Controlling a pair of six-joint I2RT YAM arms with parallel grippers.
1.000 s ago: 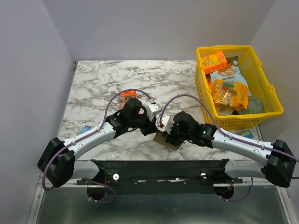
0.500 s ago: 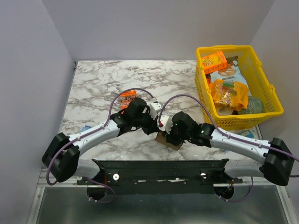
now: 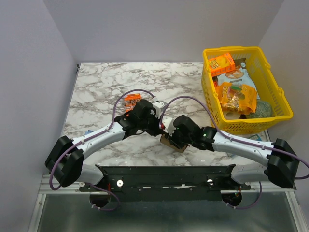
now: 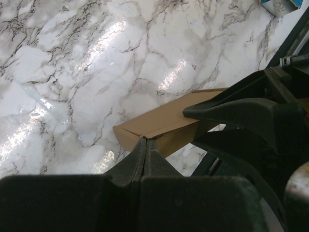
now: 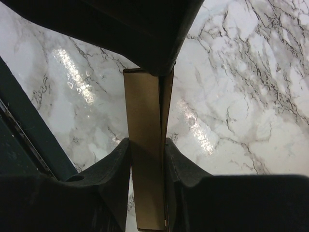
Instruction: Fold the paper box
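Folding under way: the paper box [image 5: 143, 96], over the bench [image 3: 96, 82] near its front edge, is clamped by the right pincer [image 5: 147, 145]. The left pincer [image 4: 146, 142], closed together, is set at its edge. Flap pressing is probably required next.

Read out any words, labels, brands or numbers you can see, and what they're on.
No text can be read anywhere.
paper box: plain brown, no print visible.
orange box in the yellow basket: printed, too small to read.
orange packet on the table: too small to read.
blue-and-white item, corner of left wrist view: blurred.
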